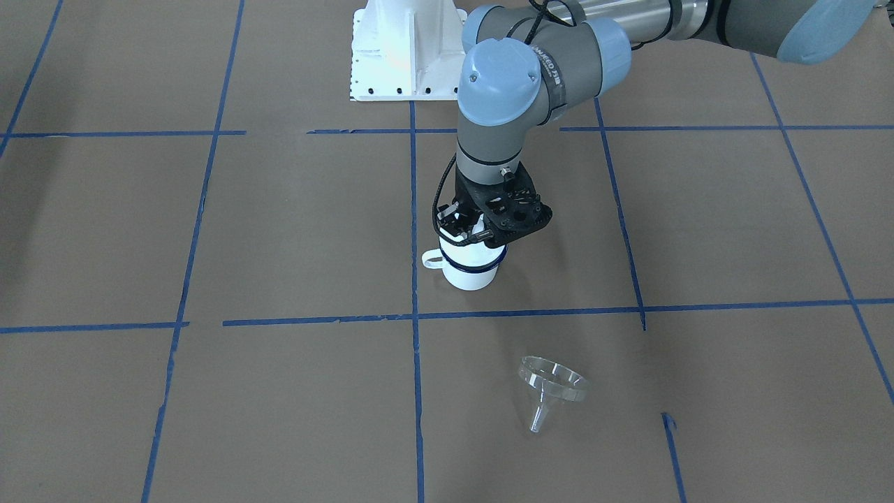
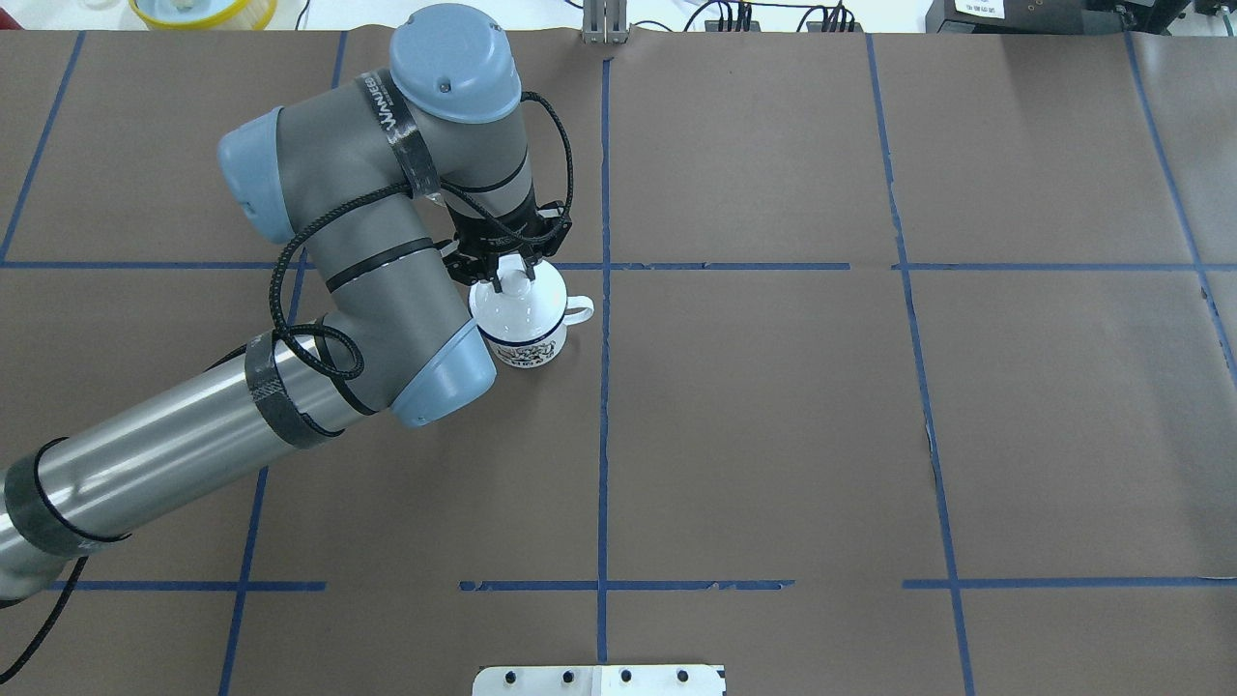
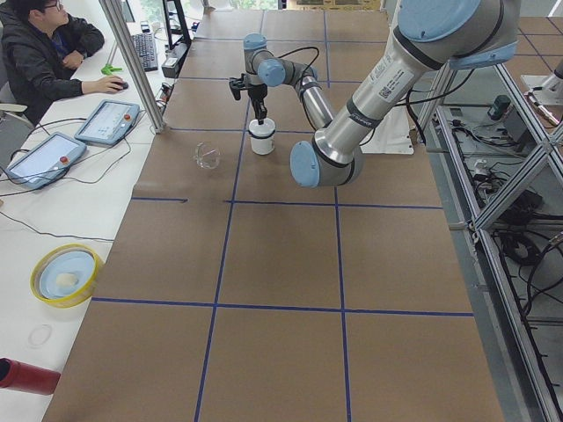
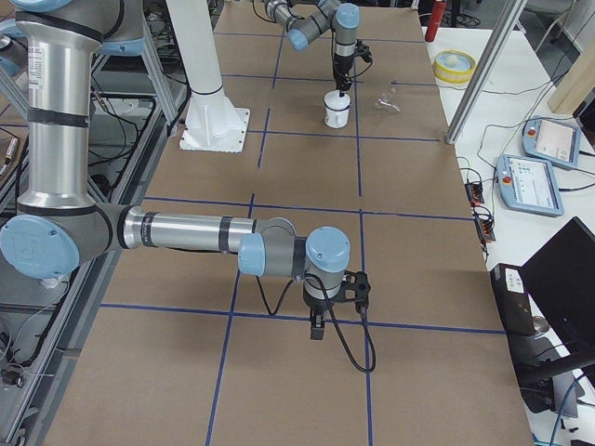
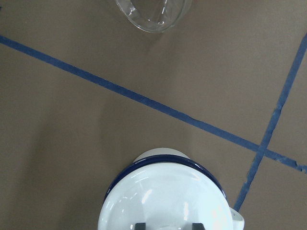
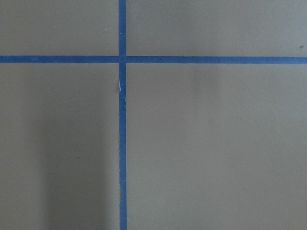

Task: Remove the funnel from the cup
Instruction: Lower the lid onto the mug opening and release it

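Clear plastic, the funnel point(image 1: 552, 383) lies tipped on its side on the table point(image 1: 698, 230), well apart from the cup point(image 1: 471, 274), so I judge it already removed. With the mouth free, a white lid point(image 2: 517, 304) caps the cup, and the left gripper point(image 2: 515, 277) hangs straight above it, fingers narrow either side of the knob. Whether they pinch it I cannot tell. The right gripper point(image 4: 318, 327) hovers over the table far off, out of the way, wide open.
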Action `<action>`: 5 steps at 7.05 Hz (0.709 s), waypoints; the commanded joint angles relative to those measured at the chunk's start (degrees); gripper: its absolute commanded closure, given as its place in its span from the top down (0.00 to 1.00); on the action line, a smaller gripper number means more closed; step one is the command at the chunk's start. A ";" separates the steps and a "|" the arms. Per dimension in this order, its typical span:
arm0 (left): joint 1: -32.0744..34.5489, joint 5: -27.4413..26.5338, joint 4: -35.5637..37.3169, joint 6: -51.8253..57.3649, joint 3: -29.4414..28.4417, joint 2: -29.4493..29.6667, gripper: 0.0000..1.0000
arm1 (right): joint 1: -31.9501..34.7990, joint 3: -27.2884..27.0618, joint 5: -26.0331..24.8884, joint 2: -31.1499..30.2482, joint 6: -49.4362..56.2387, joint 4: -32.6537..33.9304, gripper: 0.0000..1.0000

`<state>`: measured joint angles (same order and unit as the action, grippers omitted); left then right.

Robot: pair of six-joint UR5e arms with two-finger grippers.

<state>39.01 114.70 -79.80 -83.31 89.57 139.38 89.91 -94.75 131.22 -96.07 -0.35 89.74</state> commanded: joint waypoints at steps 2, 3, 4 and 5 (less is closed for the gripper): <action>-0.08 -0.09 -0.27 0.08 0.08 -1.21 0.00 | 0.00 0.00 0.00 0.00 0.00 0.00 1.00; -0.07 -0.09 -0.36 0.08 0.08 -1.31 0.00 | 0.00 0.00 0.00 0.00 0.00 0.00 1.00; -0.07 -0.09 -0.36 0.08 0.16 -1.39 0.00 | 0.00 0.00 0.00 0.00 0.00 0.00 1.00; -0.07 -0.09 -0.88 0.17 0.16 -1.48 0.67 | 0.00 0.00 0.00 0.00 0.00 0.00 1.00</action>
<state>38.93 114.60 -80.25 -83.21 89.70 138.00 89.91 -94.75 131.22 -96.06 -0.35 89.74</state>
